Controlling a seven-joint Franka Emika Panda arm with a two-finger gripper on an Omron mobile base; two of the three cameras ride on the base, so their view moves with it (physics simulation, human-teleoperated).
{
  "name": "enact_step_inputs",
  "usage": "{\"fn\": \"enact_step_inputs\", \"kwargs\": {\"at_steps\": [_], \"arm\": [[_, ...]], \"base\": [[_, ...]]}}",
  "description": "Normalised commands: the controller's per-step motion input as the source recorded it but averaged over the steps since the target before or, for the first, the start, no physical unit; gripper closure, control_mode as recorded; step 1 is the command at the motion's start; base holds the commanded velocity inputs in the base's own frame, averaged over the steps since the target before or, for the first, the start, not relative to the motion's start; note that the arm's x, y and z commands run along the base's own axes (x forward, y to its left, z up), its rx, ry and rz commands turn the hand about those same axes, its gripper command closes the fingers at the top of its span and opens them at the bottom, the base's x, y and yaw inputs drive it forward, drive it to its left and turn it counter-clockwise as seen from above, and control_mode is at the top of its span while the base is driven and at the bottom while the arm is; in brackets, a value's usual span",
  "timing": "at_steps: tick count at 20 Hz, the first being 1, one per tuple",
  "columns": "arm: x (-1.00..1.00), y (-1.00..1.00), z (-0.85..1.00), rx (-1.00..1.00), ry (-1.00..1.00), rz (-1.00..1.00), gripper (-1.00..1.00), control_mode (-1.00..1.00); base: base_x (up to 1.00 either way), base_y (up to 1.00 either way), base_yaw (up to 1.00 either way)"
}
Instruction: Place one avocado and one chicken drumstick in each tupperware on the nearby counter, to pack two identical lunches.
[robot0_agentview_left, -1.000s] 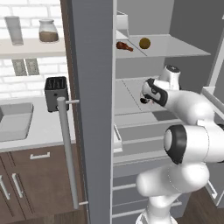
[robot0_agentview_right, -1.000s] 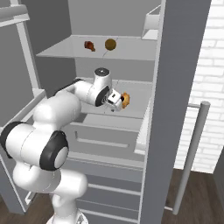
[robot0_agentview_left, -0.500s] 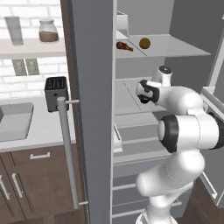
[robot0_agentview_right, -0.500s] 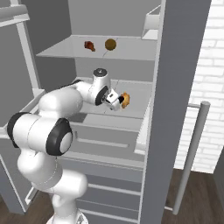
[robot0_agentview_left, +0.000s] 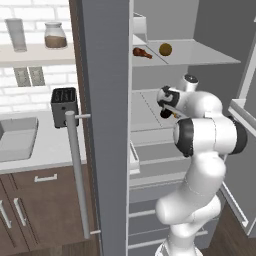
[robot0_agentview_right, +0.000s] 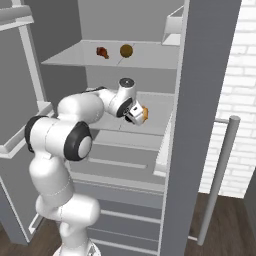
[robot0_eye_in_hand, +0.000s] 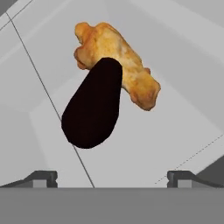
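On the fridge's middle shelf a near-black avocado (robot0_eye_in_hand: 92, 105) lies against a golden-orange chicken drumstick (robot0_eye_in_hand: 118, 61), which also shows as an orange lump (robot0_agentview_right: 144, 114). My gripper (robot0_eye_in_hand: 113, 178) is open and empty, a short way in front of the pair and pointing at them; it hangs over that shelf (robot0_agentview_left: 167, 106) (robot0_agentview_right: 135, 116). On the shelf above lie a dark reddish-brown drumstick (robot0_agentview_left: 141, 52) (robot0_agentview_right: 102, 51) and an olive-brown avocado (robot0_agentview_left: 165, 49) (robot0_agentview_right: 126, 50). The counter (robot0_agentview_left: 45, 150) runs to the left. The tupperwares are out of view.
The open fridge door (robot0_agentview_left: 107, 125) with its long handle (robot0_agentview_left: 77, 175) stands between the shelves and the counter. A black toaster (robot0_agentview_left: 64, 102) and a sink (robot0_agentview_left: 15, 140) sit on the counter. Jars stand on a wall shelf (robot0_agentview_left: 35, 49). Drawers lie below the shelves.
The arm has folded its elbow in toward the fridge, and the hand has edged slightly deeper over the middle shelf. The jaws stay open; the food has not moved.
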Motion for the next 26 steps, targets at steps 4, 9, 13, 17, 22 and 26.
{"fn": "enact_step_inputs", "kwargs": {"at_steps": [4,9,13,17,22,26], "arm": [[0.3,0.0,-0.09,0.0,0.04,-0.1,-1.0,-1.0],[0.23,0.0,-0.13,0.01,0.01,-0.08,-1.0,-1.0],[0.28,0.0,-0.18,0.01,0.02,-0.08,-1.0,-1.0],[0.29,0.0,-0.19,0.0,0.02,-0.05,-1.0,-1.0],[0.2,0.0,-0.22,0.0,0.03,-0.03,-1.0,-1.0],[0.12,0.09,-0.27,0.0,0.01,-0.01,1.0,-1.0]], "base": [[0.0,0.0,0.0],[0.0,0.0,0.0],[0.0,0.0,0.0],[0.0,0.0,0.0],[0.0,0.0,0.0],[0.0,0.0,0.0]]}}
